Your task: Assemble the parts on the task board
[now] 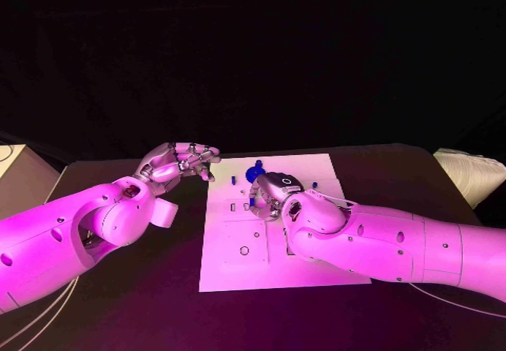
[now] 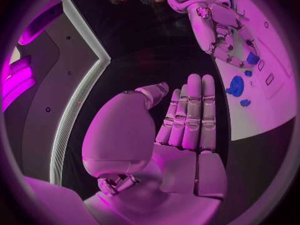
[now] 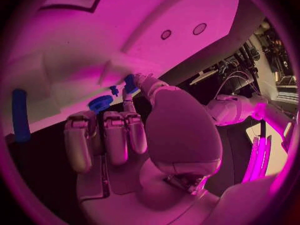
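The left hand hovers over the dark worktop just left of the white task board's far left corner, fingers straight and close together, holding nothing; the board lies in the middle of the worktop; near its far edge sits a round blue part with small blue pieces beside it; the right hand is over the board's far half, thumb and a fingertip pinching a small blue part, the other fingers curled.
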